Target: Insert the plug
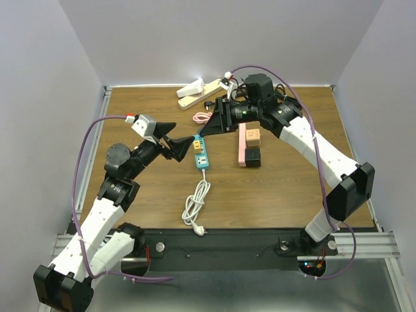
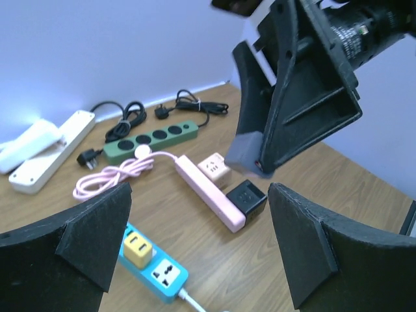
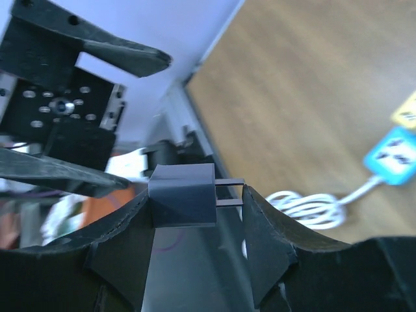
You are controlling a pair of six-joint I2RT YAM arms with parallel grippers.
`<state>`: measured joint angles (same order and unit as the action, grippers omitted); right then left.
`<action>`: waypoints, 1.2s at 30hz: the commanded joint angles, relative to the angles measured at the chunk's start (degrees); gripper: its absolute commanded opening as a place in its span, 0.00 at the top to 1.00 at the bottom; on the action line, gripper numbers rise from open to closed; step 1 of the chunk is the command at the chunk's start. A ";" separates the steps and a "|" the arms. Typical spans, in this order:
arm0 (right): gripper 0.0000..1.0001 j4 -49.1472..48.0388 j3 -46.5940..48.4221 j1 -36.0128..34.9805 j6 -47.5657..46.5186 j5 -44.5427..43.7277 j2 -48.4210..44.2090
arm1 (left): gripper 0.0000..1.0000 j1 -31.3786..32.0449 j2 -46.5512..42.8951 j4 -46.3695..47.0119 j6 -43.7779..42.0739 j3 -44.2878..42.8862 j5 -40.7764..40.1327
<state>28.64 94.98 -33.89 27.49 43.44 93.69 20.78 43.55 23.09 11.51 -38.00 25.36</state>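
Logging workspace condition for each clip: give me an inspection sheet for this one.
Surface: wooden table, no spills seen.
Job's things: grey two-prong plug held above the table; blue power strip lying flat, yellow adapter in it.
Clutter: pink power strip, with a peach adapter and black adapter beside it; green power strip; white power strip.
Grippers: left gripper open, empty; right gripper shut on the plug.
Cables: white cord coiled; pink cord bundled; purple cables along the arms.
Surroundings: plain pale walls.
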 commanded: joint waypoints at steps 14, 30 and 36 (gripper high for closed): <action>0.99 -21.70 -6.03 -0.56 27.09 14.74 -4.92 | 0.05 13.50 4.96 12.50 -9.13 -2.34 -2.95; 1.00 -25.04 -11.39 -0.48 30.52 16.68 -6.33 | 0.18 16.67 5.49 16.63 -11.24 -3.57 -8.93; 1.00 -25.92 -11.31 -0.48 31.49 16.50 -6.50 | 0.34 16.93 6.37 16.81 -11.07 -3.22 -7.53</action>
<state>6.85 82.81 -34.20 57.87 58.41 89.36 37.54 50.33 35.09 1.02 -38.72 17.47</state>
